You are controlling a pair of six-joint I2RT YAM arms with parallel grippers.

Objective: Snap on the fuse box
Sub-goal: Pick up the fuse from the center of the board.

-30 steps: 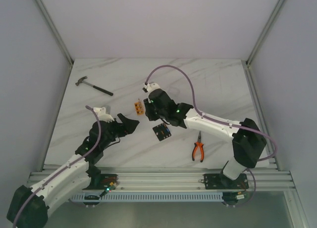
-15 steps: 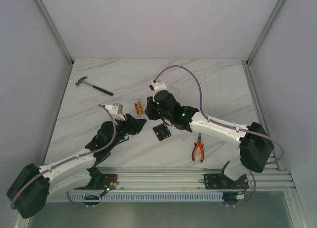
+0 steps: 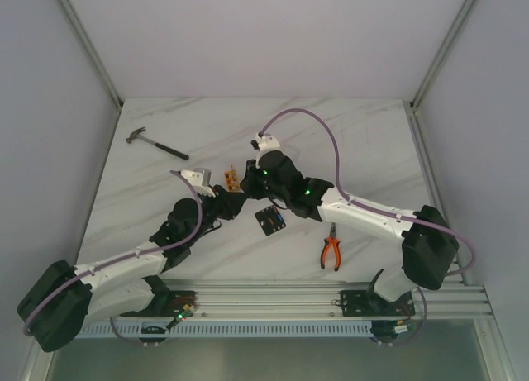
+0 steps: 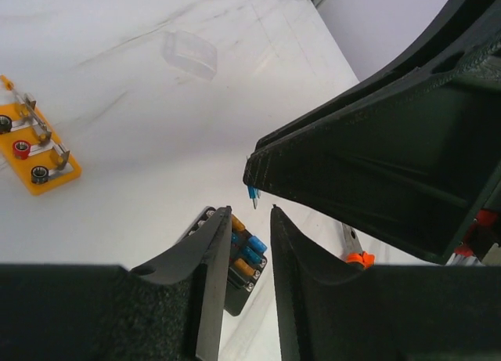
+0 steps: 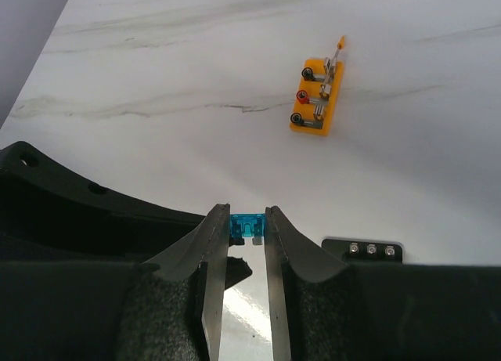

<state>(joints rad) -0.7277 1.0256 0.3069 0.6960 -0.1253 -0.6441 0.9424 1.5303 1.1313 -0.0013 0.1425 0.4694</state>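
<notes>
The fuse box [image 3: 269, 221] is a small black square box lying on the marble table, with blue and amber fuses in its slots [image 4: 241, 261]; only a corner of it [image 5: 364, 251] shows in the right wrist view. My right gripper [image 3: 249, 188] hangs above and left of the box, shut on a small blue fuse [image 5: 248, 225] with its prongs pointing down. My left gripper [image 3: 235, 202] meets it tip to tip. Its jaws stand a narrow gap apart around nothing [image 4: 250, 211], and the blue fuse [image 4: 252, 193] hangs just beyond their tips.
An orange terminal block [image 3: 232, 179] lies just behind the grippers. Orange-handled pliers [image 3: 331, 253] lie right of the fuse box and a hammer [image 3: 157, 145] at the far left. A clear plastic cover [image 4: 190, 53] rests on the table further back.
My left arm has reached forward and right until its tips meet the right gripper, and its jaws have narrowed. The right gripper shifted slightly right, still holding the fuse.
</notes>
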